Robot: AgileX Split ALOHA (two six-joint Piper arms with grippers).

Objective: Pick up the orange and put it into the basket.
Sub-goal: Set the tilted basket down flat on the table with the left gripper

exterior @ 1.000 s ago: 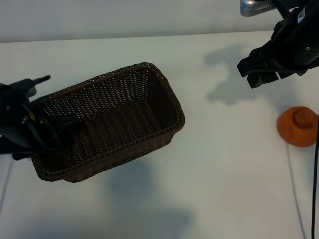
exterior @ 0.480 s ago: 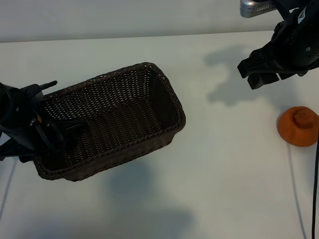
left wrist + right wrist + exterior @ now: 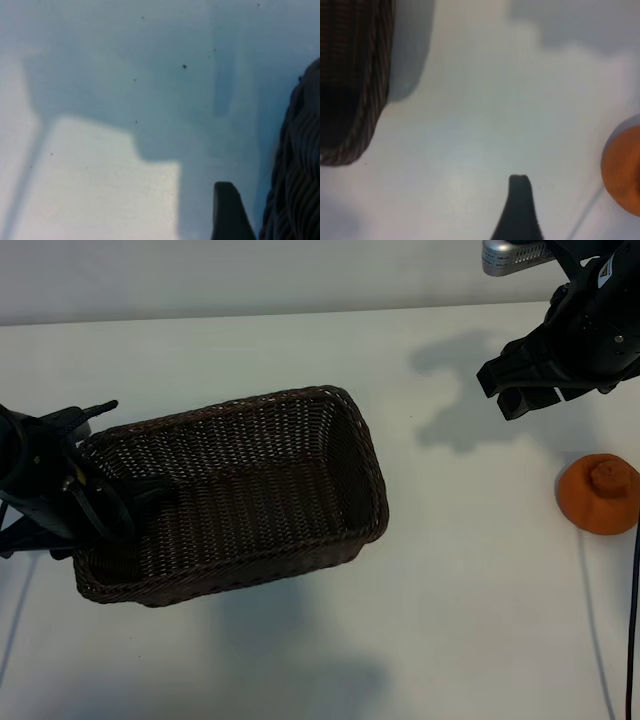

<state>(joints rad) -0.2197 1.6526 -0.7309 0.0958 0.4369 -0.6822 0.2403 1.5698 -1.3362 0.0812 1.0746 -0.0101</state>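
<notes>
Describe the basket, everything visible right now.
The basket is a large rectangular dark brown woven wicker piece with rounded corners, a braided rim and deep sides. It sits upright on the white table, lying at a slight angle, and nothing shows inside it. The left gripper is at its left end, one finger inside against the wall and the rest outside, apparently straddling the rim. The orange lies apart, far to its right.

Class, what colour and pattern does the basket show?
Dark brown woven wicker basket, clearest in the exterior view.
</notes>
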